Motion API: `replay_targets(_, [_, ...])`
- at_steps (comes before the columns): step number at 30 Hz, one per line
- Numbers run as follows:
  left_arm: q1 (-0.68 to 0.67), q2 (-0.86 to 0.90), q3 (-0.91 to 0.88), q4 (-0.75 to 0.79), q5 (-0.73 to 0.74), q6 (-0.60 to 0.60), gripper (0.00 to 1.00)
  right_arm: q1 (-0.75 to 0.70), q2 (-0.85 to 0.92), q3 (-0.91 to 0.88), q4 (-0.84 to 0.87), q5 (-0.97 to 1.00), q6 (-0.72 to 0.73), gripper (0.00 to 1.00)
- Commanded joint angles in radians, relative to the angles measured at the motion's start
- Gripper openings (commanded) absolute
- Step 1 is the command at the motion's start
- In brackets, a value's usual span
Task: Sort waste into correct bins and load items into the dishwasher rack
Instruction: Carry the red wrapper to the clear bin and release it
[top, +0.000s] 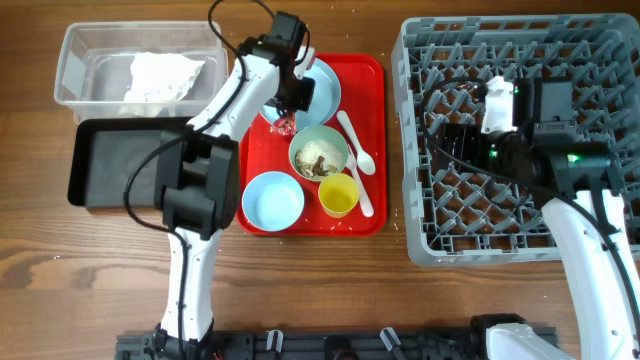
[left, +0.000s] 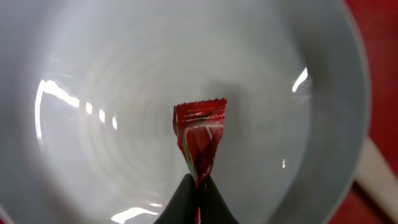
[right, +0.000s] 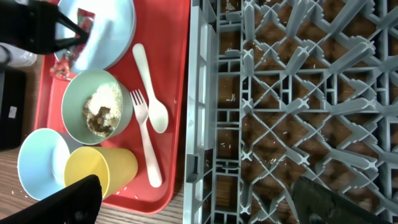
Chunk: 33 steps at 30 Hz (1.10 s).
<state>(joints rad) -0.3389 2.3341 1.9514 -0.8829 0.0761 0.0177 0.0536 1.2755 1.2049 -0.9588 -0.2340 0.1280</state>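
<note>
Left gripper (left: 196, 186): pressed together on the wrapper (left: 200, 130) — I have it pinched by its lower end, crimped edge standing up
Wrapper: over the middle of the plate (left: 93, 81), at the far end of the red tray (top: 375, 120); I cannot tell whether it touches the plate
Right gripper (right: 196, 186): fingers spread wide, holding nothing, over the left part of the rack (top: 590, 60)
On the red tray: green bowl (top: 342, 145) with the scraps (right: 99, 112) inside, just beside the plate; blue bowl (right: 40, 162) and cup (right: 99, 171) side by side at the near end
Cutlery: spoon (right: 149, 74) and fork (right: 148, 149) lie along the tray's right side, touching each other
Bins: napkin (top: 160, 80) sits in the tub (top: 75, 50) — black tray (top: 120, 160) just beside it, nearer my base
</note>
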Motion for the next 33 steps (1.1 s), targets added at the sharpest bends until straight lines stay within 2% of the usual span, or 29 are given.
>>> replay_targets(1, [0.008,-0.117,0.001,0.000,0.001,-0.079,0.04,0.001,-0.003,0.018,0.014,0.016,0.005,1.00])
replay_targets(4, [0.011,-0.135,0.001,0.000,0.001,-0.087,0.04,0.001,-0.003,0.018,0.027,0.016,0.005,1.00])
replay_targets(9, [0.061,-0.149,0.001,0.002,0.002,-0.183,0.04,0.001,-0.003,0.018,0.035,0.016,0.005,1.00])
replay_targets(17, [0.145,-0.210,0.001,0.004,0.006,-0.192,0.04,0.001,-0.003,0.018,0.035,0.016,0.005,1.00])
replay_targets(20, [0.176,-0.213,0.001,-0.001,0.011,-0.254,0.04,0.001,-0.003,0.018,0.040,0.016,0.005,1.00])
replay_targets(26, [0.272,-0.214,0.001,-0.039,0.118,-0.345,0.04,0.001,-0.003,0.018,0.040,0.016,0.005,1.00])
replay_targets(33, [0.309,-0.220,0.001,-0.061,0.118,-0.349,0.04,0.001,-0.003,0.018,0.052,0.016,0.006,1.00])
